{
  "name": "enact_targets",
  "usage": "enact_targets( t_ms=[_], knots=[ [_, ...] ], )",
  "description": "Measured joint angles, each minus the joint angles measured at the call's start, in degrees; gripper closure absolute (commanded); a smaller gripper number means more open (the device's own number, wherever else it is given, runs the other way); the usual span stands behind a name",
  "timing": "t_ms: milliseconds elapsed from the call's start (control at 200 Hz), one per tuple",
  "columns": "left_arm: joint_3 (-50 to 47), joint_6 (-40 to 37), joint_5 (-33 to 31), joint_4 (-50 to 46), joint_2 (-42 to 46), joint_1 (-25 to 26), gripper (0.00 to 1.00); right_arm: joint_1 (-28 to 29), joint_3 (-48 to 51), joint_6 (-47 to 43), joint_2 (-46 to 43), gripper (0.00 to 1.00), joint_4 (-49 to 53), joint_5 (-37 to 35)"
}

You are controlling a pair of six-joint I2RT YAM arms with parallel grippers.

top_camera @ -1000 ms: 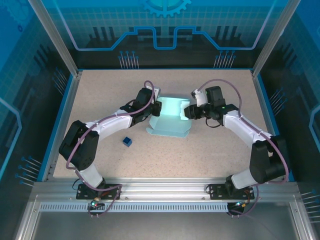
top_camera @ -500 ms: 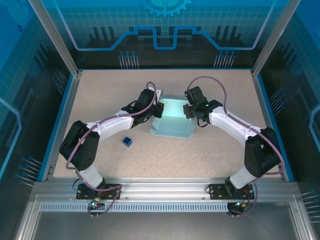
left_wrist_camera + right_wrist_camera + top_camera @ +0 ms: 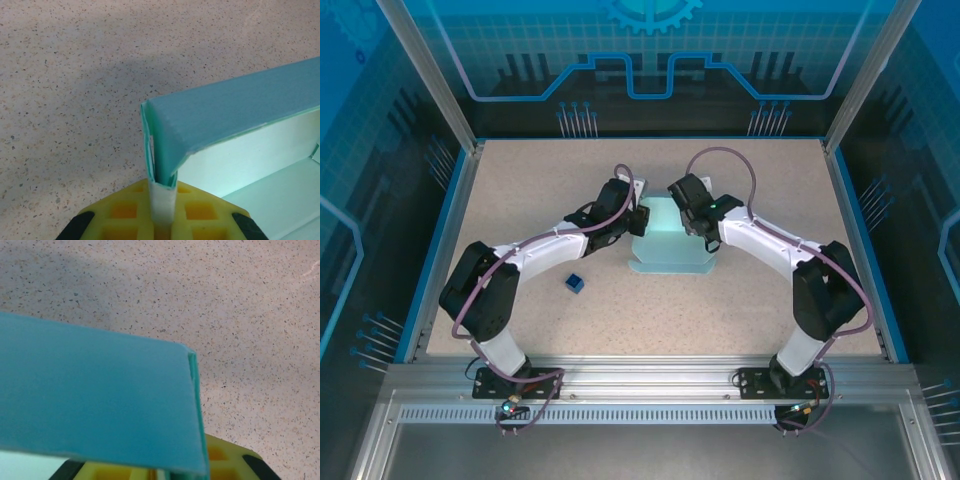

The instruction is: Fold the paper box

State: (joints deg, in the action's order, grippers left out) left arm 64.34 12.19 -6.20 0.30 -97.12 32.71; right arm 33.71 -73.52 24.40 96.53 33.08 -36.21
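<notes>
— If tugged outward, could tear or crease at centre-left of the top view. Pinched there, between the pressed-together fingers of the left gripper (image 3: 638, 220), one upright wall of the paper box (image 3: 668, 252). Thin card, tight grip.

— And moving right?

— Might buckle inward if squeezed from both ends at once. Could also skid over the speckled table (image 3: 520, 180), not being pinned flat anywhere.

— Fingers of the right gripper (image 3: 698, 222)?

— Cannot tell. Seen in the right wrist view with the wall's edge running down beside the yellow pads (image 3: 230, 460) at lower right of the frame. Clamped or merely straddling, impossible to say. If shut askew, would likely bend that wall off its fold line.

— Looks of the box?

— Pale light blue, half formed, sitting just above the centre of the top view between both grippers. Left wall raised and doubled over at its top edge, paler on the inner face in the left wrist view. Flat front flap with cut corners spread towards the lower edge of the frame. Right wall raised too, deeper teal outside.
</notes>
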Motion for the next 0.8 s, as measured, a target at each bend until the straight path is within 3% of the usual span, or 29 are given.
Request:
enact_targets(
  t_ms=[220, 565, 800],
  knots=[
    [0.0, -0.1, -0.7, -0.1, 0.0, 0.0, 0.97, -0.2, 0.1, -1.6, -1.3, 0.60, 1.3, 2.3],
    [0.0, -0.4, -1.1, -0.1, -0.1, 0.0, 0.97, -2.0, 1.5, -1.3, -8.7, 0.34, 0.3, 14.4],
    [0.0, -2.8, -0.8, -0.1, -1.9, 0.0, 0.97, -5.1, 1.8, -4.5, -14.6, 0.30, -1.0, 22.6]
  ],
)
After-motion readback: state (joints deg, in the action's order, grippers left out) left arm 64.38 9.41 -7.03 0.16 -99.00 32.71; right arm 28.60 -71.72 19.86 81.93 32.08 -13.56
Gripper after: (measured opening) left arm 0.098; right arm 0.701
